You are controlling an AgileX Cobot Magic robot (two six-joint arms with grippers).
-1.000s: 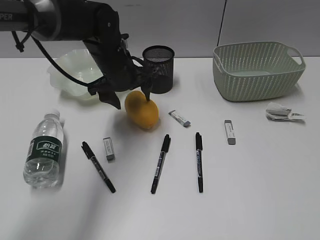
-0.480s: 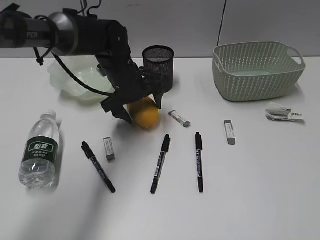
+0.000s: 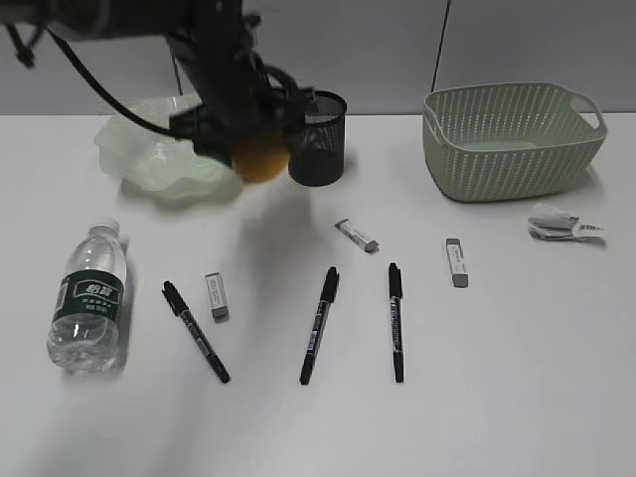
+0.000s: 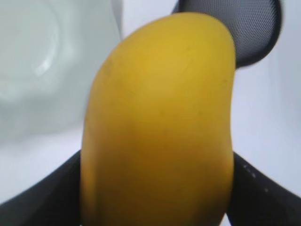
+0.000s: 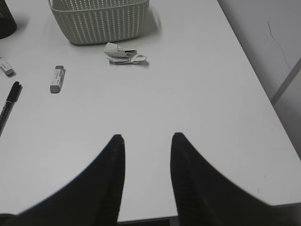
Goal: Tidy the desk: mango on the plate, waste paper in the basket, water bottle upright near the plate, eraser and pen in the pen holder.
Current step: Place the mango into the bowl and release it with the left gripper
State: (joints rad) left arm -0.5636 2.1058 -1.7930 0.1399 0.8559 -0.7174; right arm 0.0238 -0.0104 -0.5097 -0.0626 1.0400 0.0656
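My left gripper (image 3: 253, 149) is shut on the yellow mango (image 3: 260, 160) and holds it in the air between the pale green wavy plate (image 3: 139, 149) and the black mesh pen holder (image 3: 320, 139). In the left wrist view the mango (image 4: 160, 122) fills the frame, with the plate (image 4: 42, 66) to its left. The water bottle (image 3: 89, 300) lies on its side at the left. Three black pens (image 3: 195, 331) (image 3: 320, 323) (image 3: 396, 320) and three erasers (image 3: 216, 295) (image 3: 357, 236) (image 3: 456, 262) lie on the desk (image 3: 517, 378). The waste paper (image 3: 558, 224) lies by the basket (image 3: 512, 137). My right gripper (image 5: 145, 139) is open and empty.
The right wrist view shows the basket (image 5: 101, 19), the waste paper (image 5: 123, 52), two erasers (image 5: 57, 78) and a pen tip (image 5: 8, 106). The desk's right edge and front edge lie close to the right gripper.
My left gripper closed on the mango, lifted it off the desk and carried it back and left, toward the plate. The water bottle shifted slightly. The right arm has not moved.
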